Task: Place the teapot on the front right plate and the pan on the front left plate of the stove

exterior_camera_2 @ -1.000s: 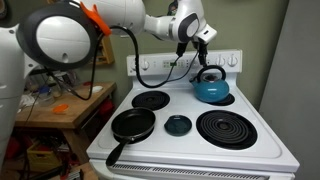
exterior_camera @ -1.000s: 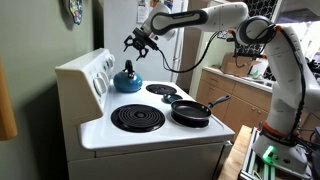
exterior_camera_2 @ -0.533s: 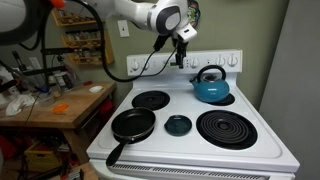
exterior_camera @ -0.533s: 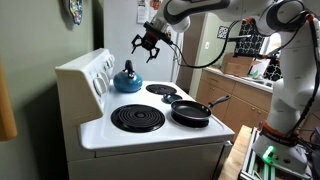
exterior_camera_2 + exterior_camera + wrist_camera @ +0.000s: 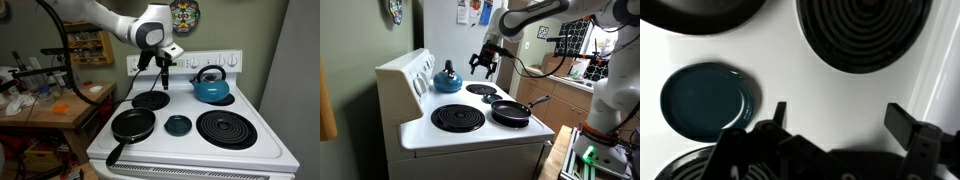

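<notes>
Gripper [image 5: 485, 66] swung away from above the teapot [image 5: 447, 78], now well aside toward the pan [image 5: 510, 111]; jaws spread, empty. I judge 1 of 2 placements pending: teapot.

green wall [image 5: 350, 40] – wood table [image 5: 60, 108]

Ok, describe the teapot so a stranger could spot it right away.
Start at the white stove. At the rear of its top, next to the knob panel, sits the teapot. It is the only glossy blue, rounded thing with an arched black handle; the pan at the front is flat and black.
</notes>
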Robot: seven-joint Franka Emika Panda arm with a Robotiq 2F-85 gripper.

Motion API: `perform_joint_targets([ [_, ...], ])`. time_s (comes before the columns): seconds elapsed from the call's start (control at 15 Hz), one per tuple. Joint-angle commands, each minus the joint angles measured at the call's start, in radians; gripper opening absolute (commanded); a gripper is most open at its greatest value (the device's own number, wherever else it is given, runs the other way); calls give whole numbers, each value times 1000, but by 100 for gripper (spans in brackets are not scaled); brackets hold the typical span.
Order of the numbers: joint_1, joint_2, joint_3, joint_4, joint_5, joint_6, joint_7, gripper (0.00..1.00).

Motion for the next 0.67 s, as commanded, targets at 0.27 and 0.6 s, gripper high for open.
perform_joint_targets([
  [0.27, -46, -81, 31, -166, -4, 1, -243, 100],
  [0.6, -42, -85, 39, -155, 9, 7, -318, 100],
])
